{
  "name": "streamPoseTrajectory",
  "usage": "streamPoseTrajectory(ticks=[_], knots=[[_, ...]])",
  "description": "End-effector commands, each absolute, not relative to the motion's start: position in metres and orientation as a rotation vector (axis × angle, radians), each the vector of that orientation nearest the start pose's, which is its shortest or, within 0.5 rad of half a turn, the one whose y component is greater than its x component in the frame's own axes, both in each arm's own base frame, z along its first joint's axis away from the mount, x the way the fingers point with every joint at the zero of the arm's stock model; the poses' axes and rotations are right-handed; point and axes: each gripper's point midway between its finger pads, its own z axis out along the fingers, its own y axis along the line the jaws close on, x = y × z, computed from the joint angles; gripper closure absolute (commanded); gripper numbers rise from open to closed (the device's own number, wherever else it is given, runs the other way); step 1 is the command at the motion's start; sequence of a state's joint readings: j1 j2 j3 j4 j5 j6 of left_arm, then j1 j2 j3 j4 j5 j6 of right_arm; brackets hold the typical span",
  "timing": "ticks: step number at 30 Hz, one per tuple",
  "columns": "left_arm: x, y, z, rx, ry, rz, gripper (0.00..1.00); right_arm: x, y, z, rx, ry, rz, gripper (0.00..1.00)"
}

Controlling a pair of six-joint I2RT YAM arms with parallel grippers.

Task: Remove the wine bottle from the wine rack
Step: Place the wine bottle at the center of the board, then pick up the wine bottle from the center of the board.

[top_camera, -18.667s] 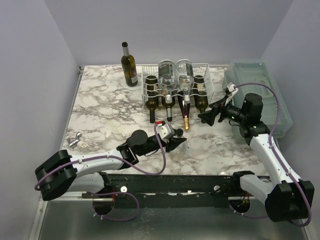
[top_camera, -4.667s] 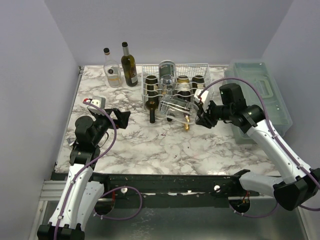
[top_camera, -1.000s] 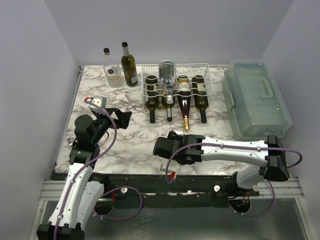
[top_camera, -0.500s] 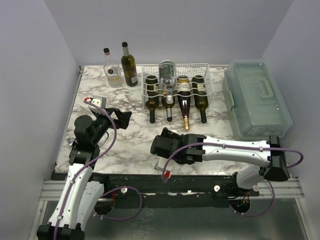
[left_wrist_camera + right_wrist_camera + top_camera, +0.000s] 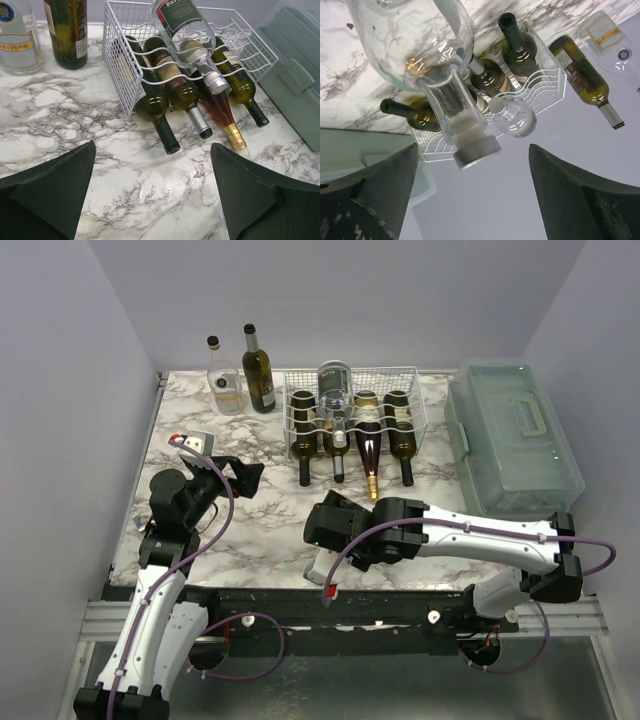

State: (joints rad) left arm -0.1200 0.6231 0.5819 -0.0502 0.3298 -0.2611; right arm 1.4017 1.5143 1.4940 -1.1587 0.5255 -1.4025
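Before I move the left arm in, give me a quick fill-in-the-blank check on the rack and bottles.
The lower tier of the wine rack holds ___ bottles.
The bottle on the upper tier is made of ___ glass.
The dark green bottle left of the rack stands ___.
The jaws of the left gripper are ___, with nothing between them.
Missing words: four; clear; upright; open.

The white wire-grid wine rack (image 5: 420, 405) now holds one clear bottle on its top tier, not two. The removed clear glass wine bottle (image 5: 420, 50) stands upright on the marble table (image 5: 200, 445) in front of the rack. The right gripper (image 5: 472, 149), closed on it a second ago, now gapes wide around its neck. The left arm (image 5: 185, 502) is now raised at the left.
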Motion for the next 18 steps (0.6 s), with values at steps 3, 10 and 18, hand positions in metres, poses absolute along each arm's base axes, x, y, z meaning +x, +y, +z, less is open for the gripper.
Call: streamPoseTrajectory(ticks=[3, 10, 18], knots=[[0.274, -0.108, 0.268, 0.176, 1.671, -0.603, 0.01, 0.155, 0.283, 0.261, -2.587, 0.679, -0.532, 0.07], [0.269, -0.119, 0.271, 0.226, 1.660, -0.666, 0.01, 0.150, 0.285, 0.283, -2.506, 0.765, -0.408, 0.07], [0.254, -0.140, 0.280, 0.357, 1.598, -0.785, 0.01, 0.164, 0.272, 0.305, -2.381, 0.903, -0.277, 0.07]])
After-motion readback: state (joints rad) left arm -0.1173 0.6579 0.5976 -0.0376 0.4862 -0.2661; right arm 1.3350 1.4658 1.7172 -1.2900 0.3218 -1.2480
